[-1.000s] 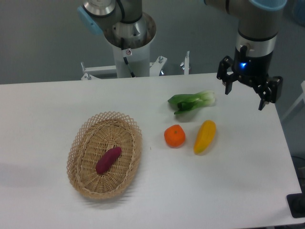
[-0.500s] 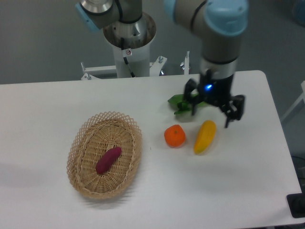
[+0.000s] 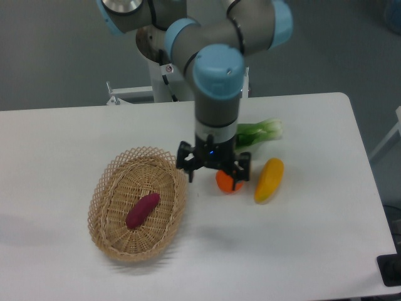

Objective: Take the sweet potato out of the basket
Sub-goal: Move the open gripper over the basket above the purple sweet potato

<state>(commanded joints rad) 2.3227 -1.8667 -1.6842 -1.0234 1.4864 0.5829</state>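
Observation:
The sweet potato [image 3: 143, 210], small, oblong and dark magenta, lies in the middle of the oval tan wicker basket [image 3: 108, 188] at the left of the white table. My gripper [image 3: 212, 174] hangs open and empty above the table, just right of the basket's right rim and up and to the right of the sweet potato. Its fingers point down and partly cover the orange fruit behind it.
A round orange fruit [image 3: 227, 184] sits partly hidden behind the gripper. A yellow-orange vegetable [image 3: 269, 179] lies to its right. A green leafy vegetable [image 3: 258, 133] lies behind them. The robot base [image 3: 170, 56] stands at the table's far edge.
My gripper has swept left across the table, from the far right edge past the green and yellow vegetables, to just beside the basket's right rim. The objects have not moved.

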